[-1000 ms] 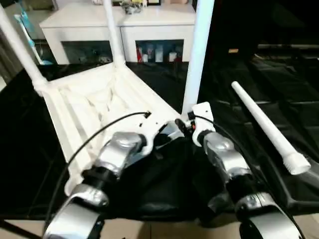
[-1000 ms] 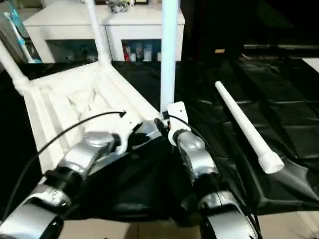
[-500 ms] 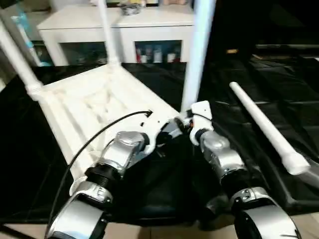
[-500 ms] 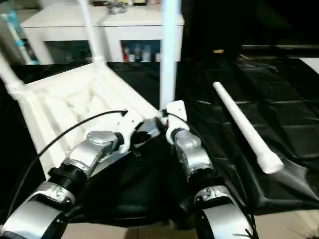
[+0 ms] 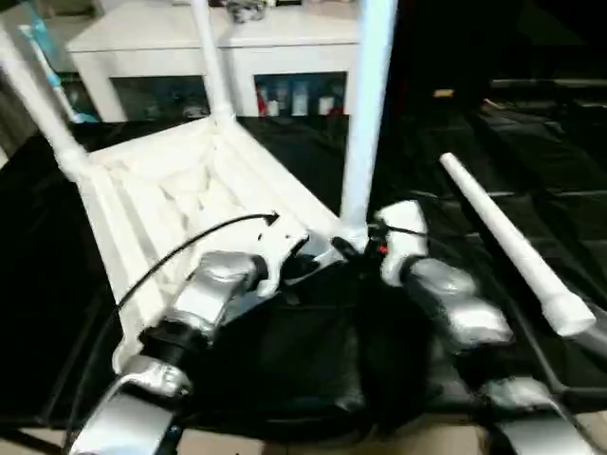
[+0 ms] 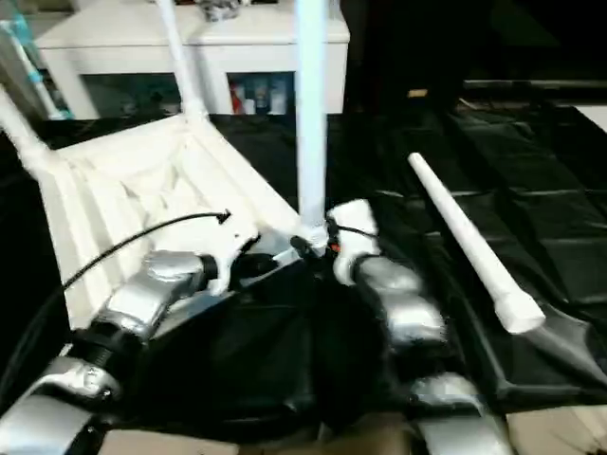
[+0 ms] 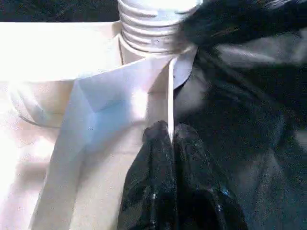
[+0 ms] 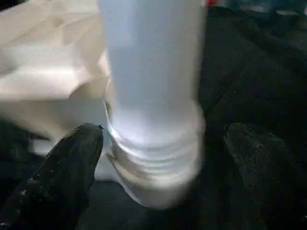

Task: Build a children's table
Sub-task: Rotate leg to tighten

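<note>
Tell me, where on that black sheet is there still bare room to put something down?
Bare black sheet lies beyond the loose leg, on the robot's right, and a strip runs between that leg and the upright leg. It is crowded at the table top's near corner, where the left gripper pinches the rim and the right gripper straddles the upright leg.
</note>
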Available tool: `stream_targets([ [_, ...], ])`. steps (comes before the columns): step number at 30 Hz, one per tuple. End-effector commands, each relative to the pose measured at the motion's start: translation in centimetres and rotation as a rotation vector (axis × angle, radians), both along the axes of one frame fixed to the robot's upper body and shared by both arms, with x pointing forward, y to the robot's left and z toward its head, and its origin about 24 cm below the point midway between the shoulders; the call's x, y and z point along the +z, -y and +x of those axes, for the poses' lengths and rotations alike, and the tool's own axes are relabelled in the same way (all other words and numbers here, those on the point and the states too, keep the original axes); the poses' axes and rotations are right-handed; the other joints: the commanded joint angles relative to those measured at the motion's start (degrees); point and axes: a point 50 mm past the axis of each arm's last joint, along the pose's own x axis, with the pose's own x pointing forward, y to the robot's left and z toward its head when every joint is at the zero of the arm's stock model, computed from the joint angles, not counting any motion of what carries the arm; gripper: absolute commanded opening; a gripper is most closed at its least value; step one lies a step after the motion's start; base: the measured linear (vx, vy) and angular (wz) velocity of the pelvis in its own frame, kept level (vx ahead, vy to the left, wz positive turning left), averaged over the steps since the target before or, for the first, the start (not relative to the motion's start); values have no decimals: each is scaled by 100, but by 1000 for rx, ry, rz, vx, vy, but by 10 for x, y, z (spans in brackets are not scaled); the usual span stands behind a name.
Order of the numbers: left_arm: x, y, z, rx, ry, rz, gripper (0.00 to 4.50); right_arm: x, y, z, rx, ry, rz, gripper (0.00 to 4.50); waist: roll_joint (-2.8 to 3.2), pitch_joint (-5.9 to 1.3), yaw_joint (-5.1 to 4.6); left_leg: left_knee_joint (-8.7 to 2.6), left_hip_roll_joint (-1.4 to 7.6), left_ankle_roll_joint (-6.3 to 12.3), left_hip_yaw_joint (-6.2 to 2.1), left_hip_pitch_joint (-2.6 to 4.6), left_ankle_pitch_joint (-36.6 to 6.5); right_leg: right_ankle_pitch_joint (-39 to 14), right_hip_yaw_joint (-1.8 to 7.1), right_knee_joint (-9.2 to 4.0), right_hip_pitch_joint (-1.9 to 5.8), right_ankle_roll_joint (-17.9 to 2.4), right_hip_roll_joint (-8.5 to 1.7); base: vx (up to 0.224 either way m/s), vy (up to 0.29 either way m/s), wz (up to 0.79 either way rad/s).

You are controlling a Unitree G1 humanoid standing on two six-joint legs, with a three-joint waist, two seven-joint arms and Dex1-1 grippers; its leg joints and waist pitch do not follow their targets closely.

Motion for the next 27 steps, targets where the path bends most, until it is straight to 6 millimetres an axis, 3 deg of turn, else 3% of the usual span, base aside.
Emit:
stream_targets([
  [1, -4, -3, -6, -43, -9, -23, 0, 7, -4, -4, 101, 32, 2, 447, -93, -307, 20, -341, 191, 650, -41, -13, -655, -296, 250, -392, 328, -1340, -378, 0, 0, 0],
  [3, -1, -5, -10, -91, -7, -35, 0, 9, -1, -8, 150, 35, 10, 447, -106, -299, -5, -344, 185, 637, -43, -42, -720, -449, 247, -399, 343, -1341, -383, 0, 0, 0],
  [6, 1, -7, -17, -160, -14, -44, 0, 13, 0, -13, 246, 37, 13, 447, -89, -301, -6, -352, 215, 655, -50, -13, -794, -587, 248, -406, 315, -1339, -383, 0, 0, 0],
  [9, 2, -7, -18, -172, -14, -40, 0, 13, -2, -12, 262, 37, 15, 447, -64, -315, 22, -337, 235, 662, -37, 33, -639, -226, 256, -362, 260, -1507, -356, 0, 0, 0],
  [13, 3, -7, -20, -192, -16, -43, 0, 11, -12, -10, 306, 27, 26, 447, -82, -323, 54, -328, 224, 674, -41, 0, -574, 12, 250, -323, 297, -1563, -376, 0, 0, 0],
  [23, 3, -8, -22, -196, -23, -37, 0, 10, -22, -1, 327, 23, 30, 447, -85, -350, 136, -289, 220, 762, -31, 4, -324, 300, 244, -270, 297, -1593, -376, 0, 0, 0],
  [27, 3, -10, -22, -196, -26, -27, 0, 8, -22, 1, 324, 25, 34, 409, -76, -347, 138, -294, 225, 734, -32, 4, -369, 224, 239, -273, 293, -1601, -375, 0, 0, 0],
])
